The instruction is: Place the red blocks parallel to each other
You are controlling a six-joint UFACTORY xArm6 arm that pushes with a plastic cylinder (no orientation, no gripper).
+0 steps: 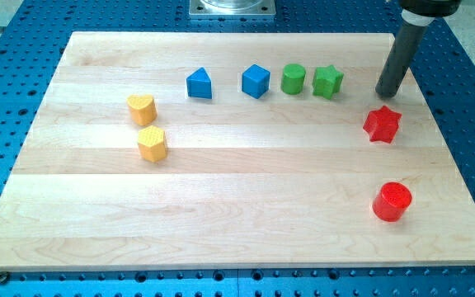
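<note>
A red star block (382, 124) lies at the view's right on the wooden board (237, 214). A red cylinder (392, 201) stands below it, near the board's lower right. My tip (386, 93) rests on the board just above the red star, a small gap apart from it and far above the red cylinder.
A row along the view's top holds a blue triangular block (199, 83), a blue cube (255, 81), a green cylinder (293, 79) and a green star (328, 82). A yellow heart block (141, 108) and a yellow hexagon block (152, 143) sit at the left.
</note>
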